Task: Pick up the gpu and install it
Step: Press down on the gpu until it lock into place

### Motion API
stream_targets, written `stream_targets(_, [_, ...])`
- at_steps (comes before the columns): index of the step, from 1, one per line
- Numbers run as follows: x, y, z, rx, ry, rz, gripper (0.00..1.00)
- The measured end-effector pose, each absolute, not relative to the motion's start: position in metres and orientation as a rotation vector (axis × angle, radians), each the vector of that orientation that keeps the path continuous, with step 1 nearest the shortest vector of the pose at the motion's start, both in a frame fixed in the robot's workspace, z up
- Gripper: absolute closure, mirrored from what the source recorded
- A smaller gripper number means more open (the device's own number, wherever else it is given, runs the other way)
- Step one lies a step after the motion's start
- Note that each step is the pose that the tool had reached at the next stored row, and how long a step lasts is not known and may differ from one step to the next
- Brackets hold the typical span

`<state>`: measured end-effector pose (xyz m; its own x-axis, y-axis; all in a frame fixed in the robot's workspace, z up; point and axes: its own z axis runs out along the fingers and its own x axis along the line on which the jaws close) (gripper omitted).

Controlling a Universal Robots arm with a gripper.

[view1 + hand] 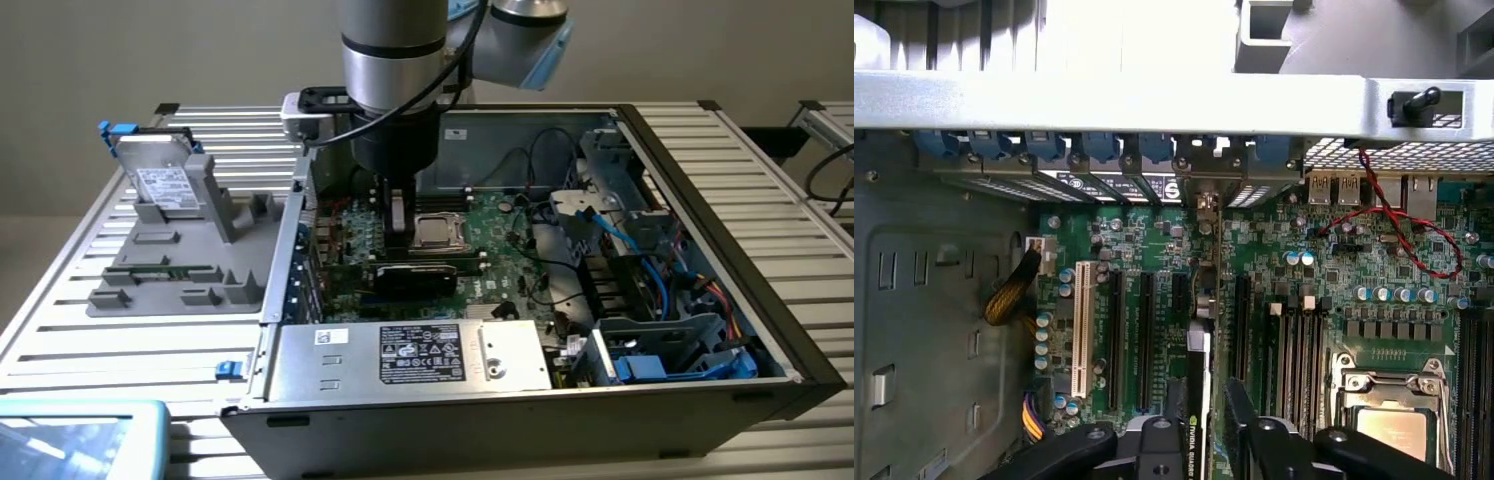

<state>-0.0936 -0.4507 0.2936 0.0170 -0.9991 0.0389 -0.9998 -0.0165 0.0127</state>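
The gpu (422,275) stands on edge in an expansion slot of the motherboard (501,245) inside the open computer case, its black side facing the exterior view. In the wrist view I see the gpu (1198,395) from above, edge-on, its metal bracket end toward the case's rear slot openings. My gripper (400,245) hangs straight down over the card. In the wrist view my gripper (1206,410) straddles the card, with one finger (1175,415) against it and a narrow gap left at the other finger (1240,405). It is open and narrowly set.
The CPU socket (438,232) sits right beside the card, memory slots (1294,330) between them. The power supply (414,355) closes the case's near side; cables and drive bays (641,300) crowd the exterior view's right. A grey fixture (187,255) with a silver drive (167,185) stands at the left.
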Motion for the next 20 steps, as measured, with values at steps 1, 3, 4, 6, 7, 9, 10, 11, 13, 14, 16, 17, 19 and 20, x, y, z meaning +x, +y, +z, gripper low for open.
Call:
stream_targets(1, [-0.094,-0.451,0.294,2.214,-2.177,0.029,0.78])
stream_targets(3, [-0.094,-0.451,0.294,2.214,-2.177,0.029,0.88])
stream_targets(4, [-0.095,-0.451,0.294,2.214,-2.177,0.029,0.88])
stream_targets(6, [-0.099,-0.450,0.293,2.214,-2.177,0.032,0.88])
stream_targets(7, [-0.101,-0.449,0.292,2.215,-2.178,0.034,0.88])
stream_targets(9, [-0.104,-0.448,0.290,2.215,-2.179,0.038,0.88])
stream_targets(10, [-0.105,-0.448,0.289,2.216,-2.180,0.040,0.88])
stream_targets(11, [-0.106,-0.447,0.288,2.216,-2.181,0.042,0.88])
stream_targets(13, [-0.106,-0.446,0.285,2.216,-2.183,0.045,0.88])
stream_targets(14, [-0.107,-0.446,0.284,2.215,-2.184,0.047,0.88])
stream_targets(16, [-0.110,-0.445,0.282,2.215,-2.187,0.050,0.88])
stream_targets(17, [-0.111,-0.445,0.280,2.215,-2.188,0.051,0.88])
stream_targets(19, [-0.113,-0.444,0.278,2.214,-2.189,0.053,0.88])
stream_targets(20, [-0.114,-0.443,0.276,2.214,-2.190,0.054,0.88])
